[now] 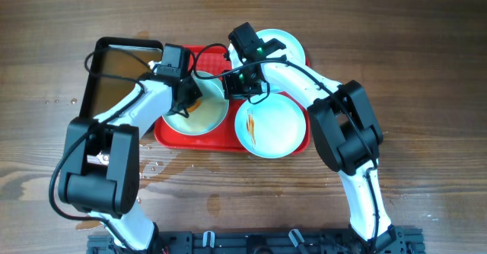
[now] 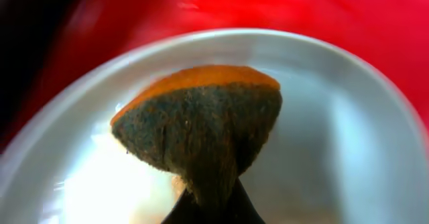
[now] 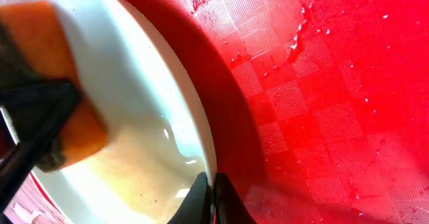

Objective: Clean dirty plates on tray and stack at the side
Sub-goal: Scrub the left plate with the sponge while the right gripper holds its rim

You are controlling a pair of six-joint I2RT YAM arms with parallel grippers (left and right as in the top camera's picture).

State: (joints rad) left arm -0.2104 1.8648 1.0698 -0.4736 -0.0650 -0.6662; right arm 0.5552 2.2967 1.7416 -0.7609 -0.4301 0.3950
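Note:
The red tray (image 1: 173, 136) holds two plates, and a third plate (image 1: 285, 47) lies at its back right edge. My left gripper (image 1: 190, 96) is shut on an orange sponge with a dark scrub face (image 2: 201, 127) and presses it into the left plate (image 1: 204, 115), which holds brownish water. My right gripper (image 1: 233, 87) is shut on that plate's right rim (image 3: 211, 200). The same plate (image 3: 147, 110), sponge (image 3: 57, 110) and tray (image 3: 322, 83) also show in the right wrist view. The front right plate (image 1: 272, 125) has orange streaks.
A black metal pan (image 1: 114, 64) with brownish liquid stands left of the tray. Water drops lie on the wooden table (image 1: 160, 166) in front of the tray. The two arms reach over the tray's back half.

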